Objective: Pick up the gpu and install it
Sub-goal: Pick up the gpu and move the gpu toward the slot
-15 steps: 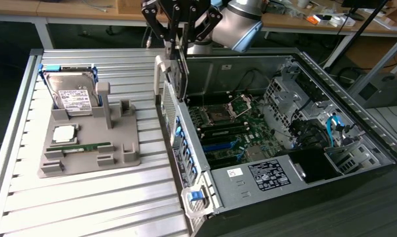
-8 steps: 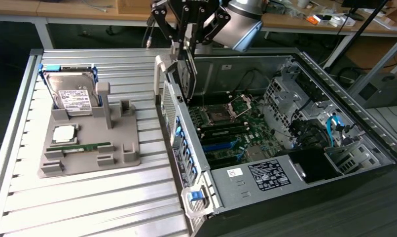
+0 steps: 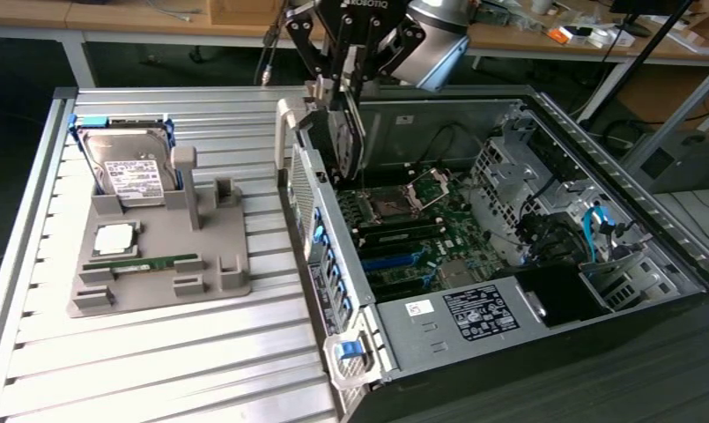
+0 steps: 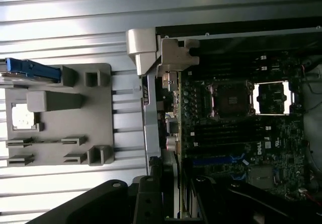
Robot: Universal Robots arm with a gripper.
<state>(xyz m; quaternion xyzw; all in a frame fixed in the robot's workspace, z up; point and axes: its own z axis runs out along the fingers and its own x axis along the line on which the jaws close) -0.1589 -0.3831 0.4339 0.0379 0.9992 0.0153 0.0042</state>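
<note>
My gripper comes down from above and is shut on the gpu, a dark flat card that hangs upright on its edge. The card is over the rear wall of the open computer case, above the motherboard and apart from it. In the wrist view the gpu shows edge-on as a thin strip running out from between my gripper, along the motherboard's rear edge. Its fan face cannot be made out.
A grey fixture tray at the exterior view's left holds a silver hard drive, a processor chip and a green RAM stick. Everything stands on a slatted metal table. Drive cages and cables fill the case's right side.
</note>
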